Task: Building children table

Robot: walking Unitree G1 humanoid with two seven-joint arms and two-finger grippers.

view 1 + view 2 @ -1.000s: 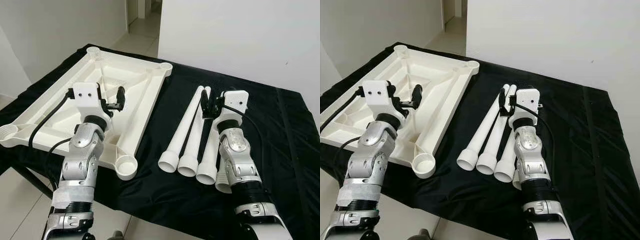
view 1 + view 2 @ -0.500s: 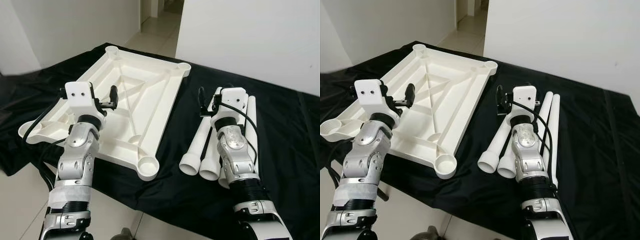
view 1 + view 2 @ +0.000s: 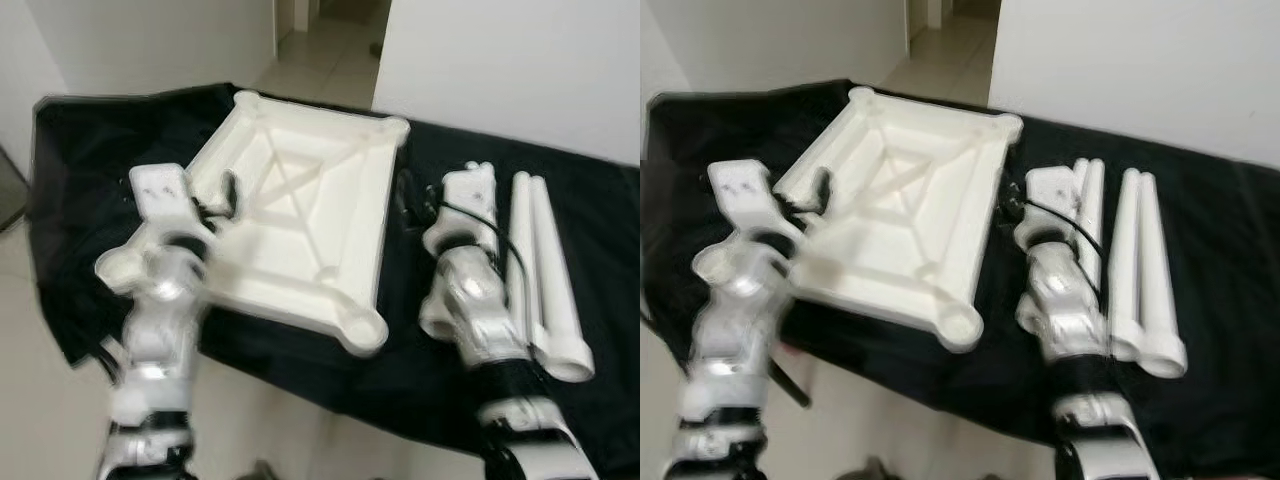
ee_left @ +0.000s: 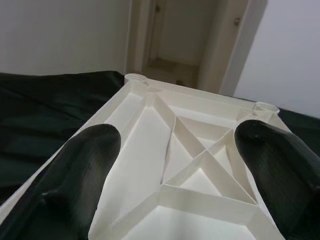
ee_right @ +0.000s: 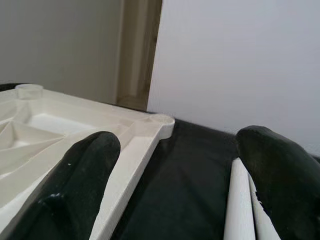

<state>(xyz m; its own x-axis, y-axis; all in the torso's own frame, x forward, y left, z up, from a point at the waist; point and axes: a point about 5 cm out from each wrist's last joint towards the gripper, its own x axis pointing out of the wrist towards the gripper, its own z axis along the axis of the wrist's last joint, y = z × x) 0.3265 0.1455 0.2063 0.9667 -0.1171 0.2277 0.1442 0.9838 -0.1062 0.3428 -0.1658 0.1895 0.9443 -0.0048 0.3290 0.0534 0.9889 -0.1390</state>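
White tabletop lying upside down on the black cloth, ribs up, its near corner socket at the cloth's front edge. Four white legs lying side by side on the cloth toward its right edge, apart from the tabletop. Left gripper held above the tabletop's left side, fingers spread wide, empty. Right gripper between tabletop and legs, fingers likewise apart, gripping nothing. Head views blurred.

White walls, a pale tiled floor and an open doorway behind.
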